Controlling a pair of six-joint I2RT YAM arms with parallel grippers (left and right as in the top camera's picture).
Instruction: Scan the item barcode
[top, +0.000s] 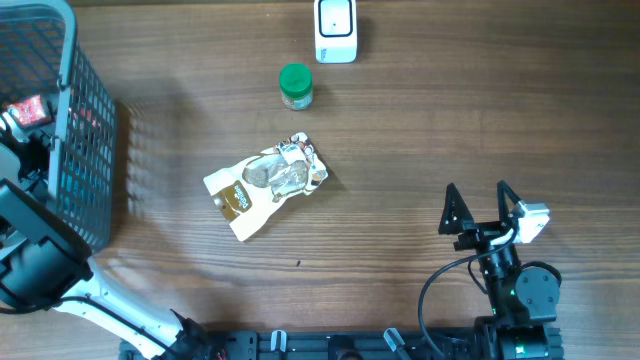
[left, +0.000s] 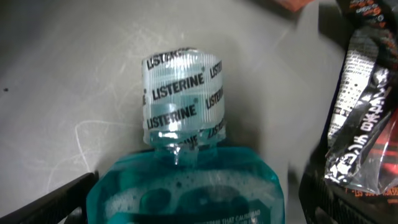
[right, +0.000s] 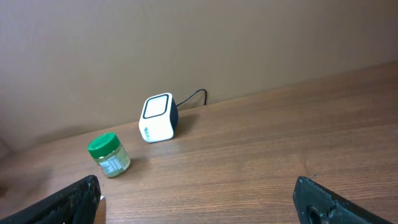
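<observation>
The white barcode scanner (top: 335, 30) (right: 158, 118) stands at the table's far edge, its cable running behind it. A teal Listerine mouthwash bottle (left: 186, 118) with a sealed clear cap lies inside the basket. My left gripper (left: 196, 199) is open, with one black finger on each side of the bottle's shoulders and small gaps showing. Out on the table are a green-lidded jar (top: 295, 86) (right: 109, 155) and a snack pouch (top: 268, 185). My right gripper (top: 480, 205) (right: 199, 199) hovers open and holds nothing near the front right. No barcode can be made out.
A grey plastic basket (top: 85, 150) stands at the left edge with my left arm (top: 30, 240) reaching into it. Beside the bottle in the basket lies a black and silver foil packet (left: 360, 124). A red packet (top: 30, 108) also shows there.
</observation>
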